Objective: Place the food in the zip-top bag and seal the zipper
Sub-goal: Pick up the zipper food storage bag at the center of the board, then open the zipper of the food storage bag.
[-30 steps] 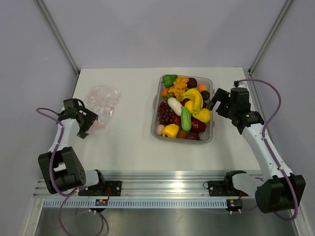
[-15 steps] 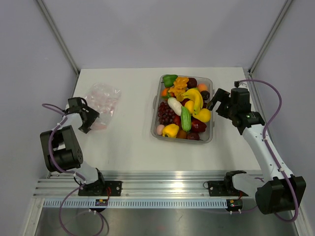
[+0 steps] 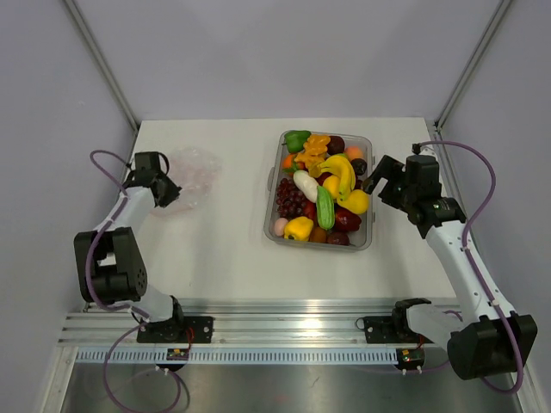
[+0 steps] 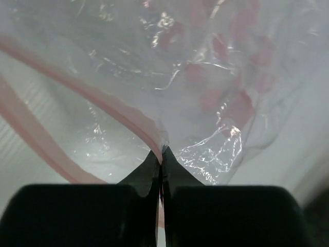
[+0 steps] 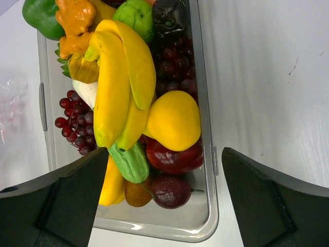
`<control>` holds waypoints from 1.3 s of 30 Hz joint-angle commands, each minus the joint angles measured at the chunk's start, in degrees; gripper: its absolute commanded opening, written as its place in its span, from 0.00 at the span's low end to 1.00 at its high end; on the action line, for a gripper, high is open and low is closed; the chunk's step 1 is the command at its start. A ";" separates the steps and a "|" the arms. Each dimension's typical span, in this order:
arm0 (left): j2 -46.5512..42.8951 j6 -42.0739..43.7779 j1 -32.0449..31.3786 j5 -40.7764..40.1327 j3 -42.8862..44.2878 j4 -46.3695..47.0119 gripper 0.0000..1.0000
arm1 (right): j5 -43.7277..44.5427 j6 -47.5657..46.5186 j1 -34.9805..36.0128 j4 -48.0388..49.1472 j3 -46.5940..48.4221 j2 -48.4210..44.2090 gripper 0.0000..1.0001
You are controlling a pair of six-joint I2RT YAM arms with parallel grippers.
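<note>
Bag-opening step; my left tool [image 4: 160, 154] pressed together, pinching the zip-top bag [image 3: 196, 165] at its zipper [image 4: 121, 110], upper left of frame; right tool [image 3: 385, 178] spread beside food [image 3: 323, 185] in tray [image 3: 368, 243], centre right; next, I judge: lift mouth open, fetch one piece.

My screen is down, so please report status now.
Left claw shut on bag edge. Right claw open, facing tray. Food in tray. No obstruction seen.
</note>
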 commanded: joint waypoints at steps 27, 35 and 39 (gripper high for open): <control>-14.18 33.54 -27.67 14.16 23.70 -22.45 0.00 | -4.91 1.54 25.65 -7.53 33.62 20.49 0.99; -15.67 32.06 -29.25 33.47 17.90 -13.15 0.00 | -8.51 9.37 28.11 -4.88 40.03 27.53 0.99; -14.62 31.35 -30.75 36.83 17.01 -10.50 0.00 | -8.25 9.98 29.87 -5.34 42.87 30.70 1.00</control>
